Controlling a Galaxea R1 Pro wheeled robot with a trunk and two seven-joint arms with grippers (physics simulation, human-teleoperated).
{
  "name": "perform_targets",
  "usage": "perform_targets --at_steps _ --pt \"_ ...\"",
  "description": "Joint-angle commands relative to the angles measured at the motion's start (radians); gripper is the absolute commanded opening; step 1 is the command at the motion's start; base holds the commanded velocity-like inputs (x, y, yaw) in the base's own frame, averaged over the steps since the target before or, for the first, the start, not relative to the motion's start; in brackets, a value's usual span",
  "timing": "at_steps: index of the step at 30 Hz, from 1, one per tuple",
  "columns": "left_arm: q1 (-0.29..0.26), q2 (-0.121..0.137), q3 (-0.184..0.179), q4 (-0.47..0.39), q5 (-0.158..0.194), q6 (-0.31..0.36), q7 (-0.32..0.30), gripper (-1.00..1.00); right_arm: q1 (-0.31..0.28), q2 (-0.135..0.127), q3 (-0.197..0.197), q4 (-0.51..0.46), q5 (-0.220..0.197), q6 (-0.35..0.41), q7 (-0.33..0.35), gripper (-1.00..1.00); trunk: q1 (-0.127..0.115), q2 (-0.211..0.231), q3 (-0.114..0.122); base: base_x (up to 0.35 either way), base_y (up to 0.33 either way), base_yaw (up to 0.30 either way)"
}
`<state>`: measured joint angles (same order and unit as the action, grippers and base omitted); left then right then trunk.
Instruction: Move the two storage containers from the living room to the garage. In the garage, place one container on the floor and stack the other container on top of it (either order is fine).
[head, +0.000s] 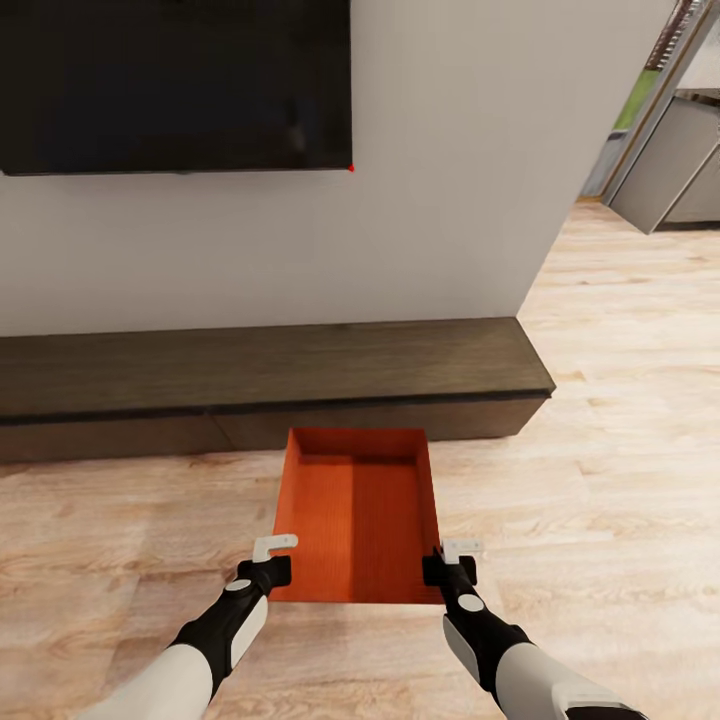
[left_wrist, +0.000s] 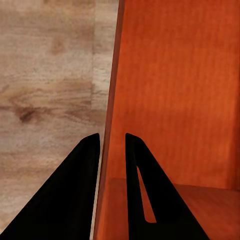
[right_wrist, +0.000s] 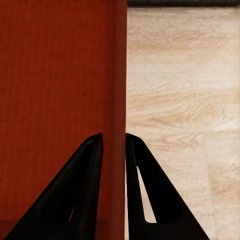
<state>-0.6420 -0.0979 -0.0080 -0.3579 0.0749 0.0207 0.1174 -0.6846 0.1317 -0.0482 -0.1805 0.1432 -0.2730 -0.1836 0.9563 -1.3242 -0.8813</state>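
Gripping the bin (head: 358, 515) by both long walls, the robot has it pinned between its two arms over the pale wood floor (head: 110, 530), just near of the long dark bench (head: 260, 375). On the left, the left gripper (head: 272, 562) straddles the left wall close to the near corner; the left wrist view shows one finger (left_wrist: 67, 200) outside against the planks and the other inside the bin, jaws narrow and pinched on that thin wall. Up above hangs the black TV (head: 175, 85) on the grey wall, so this is the living room. In the middle, the bin sits open-topped and empty, its far end pointing at the bench. Over on the right, the right gripper (head: 452, 565) mirrors the hold, jaws closed narrow on the right wall, as the right wrist view confirms. A matched grip at both near corners looks chosen to keep the bin level for carrying. Whether it is already off the floor cannot be told. Far right, an opening leads on to another room.
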Motion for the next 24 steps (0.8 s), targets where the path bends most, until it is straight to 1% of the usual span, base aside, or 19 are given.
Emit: perform_targets --at_steps 1,9,24 --pt "0.001 0.000 0.004 0.004 0.001 0.002 0.014 -1.00 -0.001 0.011 -0.028 -0.014 0.023 -0.020 0.006 -1.00 0.000 0.000 0.001 0.000 0.000 0.011" --pt "0.001 0.000 0.010 0.061 0.002 0.002 0.014 -1.00 -0.001 0.011 -0.028 -0.014 0.023 -0.018 0.005 -1.00 0.000 0.000 0.014 0.000 0.000 0.058" --pt "0.001 0.001 0.011 0.063 0.002 0.002 0.014 -1.00 -0.001 0.011 -0.028 -0.014 0.022 -0.018 0.004 -1.00 0.000 0.000 0.038 0.000 0.000 0.081"
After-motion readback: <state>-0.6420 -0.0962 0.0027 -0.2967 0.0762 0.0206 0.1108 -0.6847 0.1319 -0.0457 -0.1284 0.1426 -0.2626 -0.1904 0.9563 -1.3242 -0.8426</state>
